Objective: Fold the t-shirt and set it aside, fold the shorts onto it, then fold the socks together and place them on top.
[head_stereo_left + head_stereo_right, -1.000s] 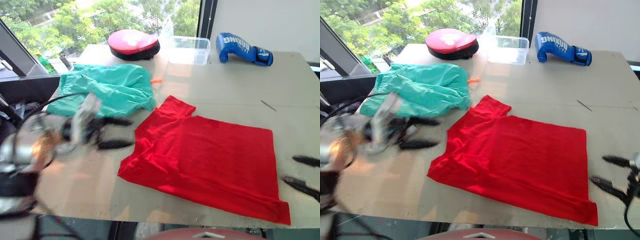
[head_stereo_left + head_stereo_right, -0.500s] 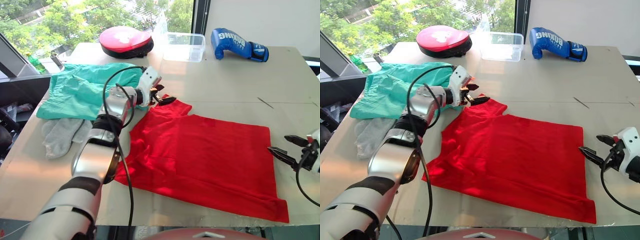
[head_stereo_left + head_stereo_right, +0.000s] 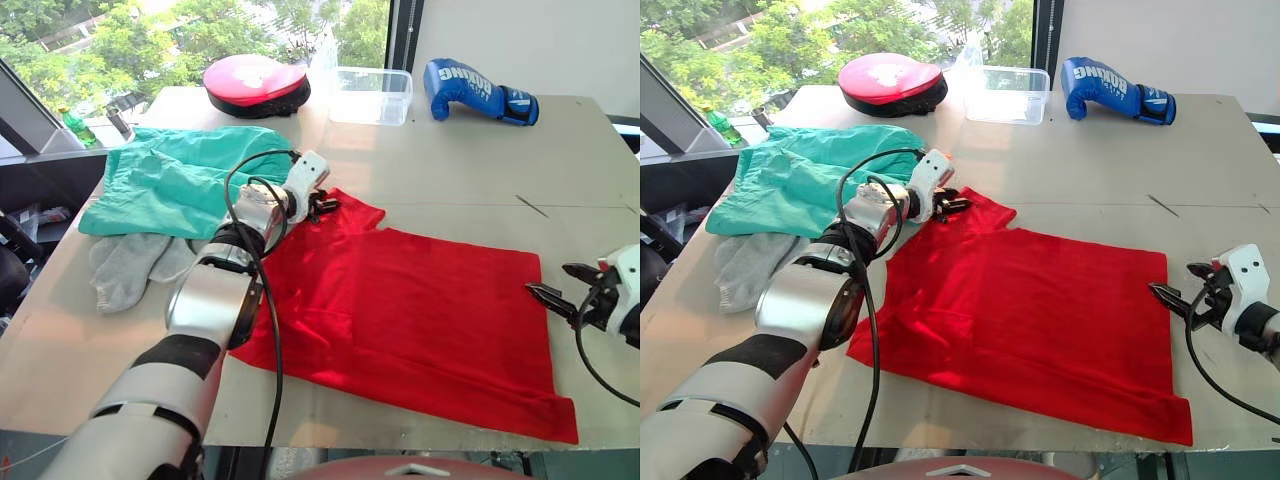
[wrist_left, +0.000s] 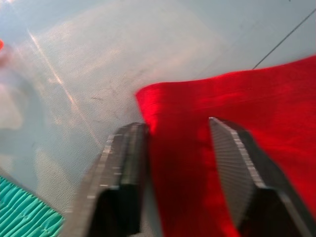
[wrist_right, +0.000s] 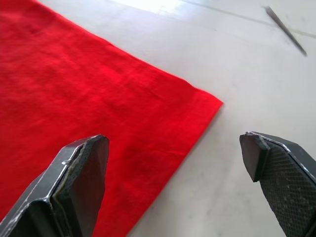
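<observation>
Since the earlier frames the left gripper (image 3: 322,207) has swung from 9 o'clock onto the t-shirt (image 3: 420,310) sleeve at 12 o'clock, uncovering the socks (image 3: 125,267). Left wrist view: open fingers (image 4: 123,168) straddle the sleeve. Right wrist view: the right gripper (image 5: 173,187) gapes over the hem corner on the counter (image 5: 247,74).

Bright daylight from window behind table (image 3: 600,180); glare patches; left wrist view soft.
</observation>
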Robot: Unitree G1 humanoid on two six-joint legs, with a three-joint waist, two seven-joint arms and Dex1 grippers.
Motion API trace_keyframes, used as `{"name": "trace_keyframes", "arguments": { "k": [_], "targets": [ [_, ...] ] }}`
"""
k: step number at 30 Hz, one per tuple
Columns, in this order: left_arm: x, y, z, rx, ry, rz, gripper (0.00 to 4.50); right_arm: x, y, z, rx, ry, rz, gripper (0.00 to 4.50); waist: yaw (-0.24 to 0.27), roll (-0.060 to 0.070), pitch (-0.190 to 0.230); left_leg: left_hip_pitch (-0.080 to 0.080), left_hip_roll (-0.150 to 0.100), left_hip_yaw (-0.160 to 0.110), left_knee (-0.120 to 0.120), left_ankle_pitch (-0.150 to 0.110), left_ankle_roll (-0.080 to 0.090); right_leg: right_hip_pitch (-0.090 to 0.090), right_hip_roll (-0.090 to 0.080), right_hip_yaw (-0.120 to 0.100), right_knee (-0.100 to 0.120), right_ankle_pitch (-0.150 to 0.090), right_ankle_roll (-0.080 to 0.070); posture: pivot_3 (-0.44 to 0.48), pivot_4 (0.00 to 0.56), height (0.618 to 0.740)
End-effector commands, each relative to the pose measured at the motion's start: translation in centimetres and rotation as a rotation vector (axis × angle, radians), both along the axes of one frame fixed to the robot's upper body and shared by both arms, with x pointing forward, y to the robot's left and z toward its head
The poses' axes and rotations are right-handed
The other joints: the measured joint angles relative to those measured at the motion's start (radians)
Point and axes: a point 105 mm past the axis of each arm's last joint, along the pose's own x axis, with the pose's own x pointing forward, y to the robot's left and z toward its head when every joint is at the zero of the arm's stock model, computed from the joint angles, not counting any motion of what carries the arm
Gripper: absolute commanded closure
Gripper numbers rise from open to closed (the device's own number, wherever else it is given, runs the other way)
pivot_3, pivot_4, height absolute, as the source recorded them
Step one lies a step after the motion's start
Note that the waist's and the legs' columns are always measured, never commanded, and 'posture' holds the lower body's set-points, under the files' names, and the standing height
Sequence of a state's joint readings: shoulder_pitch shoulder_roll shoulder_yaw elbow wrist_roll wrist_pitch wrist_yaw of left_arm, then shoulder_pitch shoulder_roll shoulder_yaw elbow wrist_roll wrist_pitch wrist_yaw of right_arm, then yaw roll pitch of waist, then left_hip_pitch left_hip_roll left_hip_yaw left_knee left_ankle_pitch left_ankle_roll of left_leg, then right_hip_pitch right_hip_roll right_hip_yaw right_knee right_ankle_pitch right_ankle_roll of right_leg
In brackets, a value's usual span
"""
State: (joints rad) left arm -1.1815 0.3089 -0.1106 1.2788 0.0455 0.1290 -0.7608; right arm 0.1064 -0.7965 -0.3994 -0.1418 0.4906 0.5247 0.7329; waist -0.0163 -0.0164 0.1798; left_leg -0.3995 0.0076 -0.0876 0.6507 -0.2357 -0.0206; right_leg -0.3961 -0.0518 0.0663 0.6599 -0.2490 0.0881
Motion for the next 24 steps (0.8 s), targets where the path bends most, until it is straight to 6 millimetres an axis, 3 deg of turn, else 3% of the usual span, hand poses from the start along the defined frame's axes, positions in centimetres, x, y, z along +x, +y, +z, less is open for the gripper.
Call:
{"name": "trace_keyframes", "arguments": {
  "k": [1, 2, 15, 24],
  "targets": [
    [-0.8, -1.0, -1.0, -0.026, 0.073, -0.052, 4.24, 0.4, 0.1, 0.9, -0.012, -0.022, -0.008, 0.00, 0.002, 0.000, 0.000, 0.000, 0.000, 0.000, 0.000, 0.000, 0.000, 0.000, 0.000, 0.000, 0.000, 0.000, 0.000, 0.000, 0.150, 0.731],
    [-0.8, -1.0, -1.0, -0.027, 0.072, -0.053, 4.45, 0.5, 0.1, 0.9, -0.009, -0.021, -0.010, 0.00, 0.004, 0.000, 0.000, 0.000, 0.000, 0.000, 0.000, 0.000, 0.000, 0.000, 0.000, 0.000, 0.000, 0.000, 0.000, 0.000, 0.150, 0.731],
    [-0.9, -1.0, 2.1, -0.086, -0.025, -0.174, 4.45, 2.4, -1.0, 0.5, 0.074, 0.015, -0.065, 0.00, -0.005, 0.000, 0.000, 0.000, -0.001, 0.000, 0.000, 0.000, 0.000, 0.000, -0.001, 0.000, 0.001, -0.001, 0.001, 0.000, 0.150, 0.731],
    [-2.2, -1.4, 6.3, -0.139, -0.134, -0.340, 4.45, 4.1, -1.0, 0.3, 0.060, 0.035, -0.054, 0.00, -0.013, 0.000, 0.000, -0.001, -0.001, 0.000, 0.000, 0.000, 0.000, -0.001, -0.001, 0.000, 0.001, -0.001, 0.001, 0.000, 0.150, 0.731]
  ]
}}
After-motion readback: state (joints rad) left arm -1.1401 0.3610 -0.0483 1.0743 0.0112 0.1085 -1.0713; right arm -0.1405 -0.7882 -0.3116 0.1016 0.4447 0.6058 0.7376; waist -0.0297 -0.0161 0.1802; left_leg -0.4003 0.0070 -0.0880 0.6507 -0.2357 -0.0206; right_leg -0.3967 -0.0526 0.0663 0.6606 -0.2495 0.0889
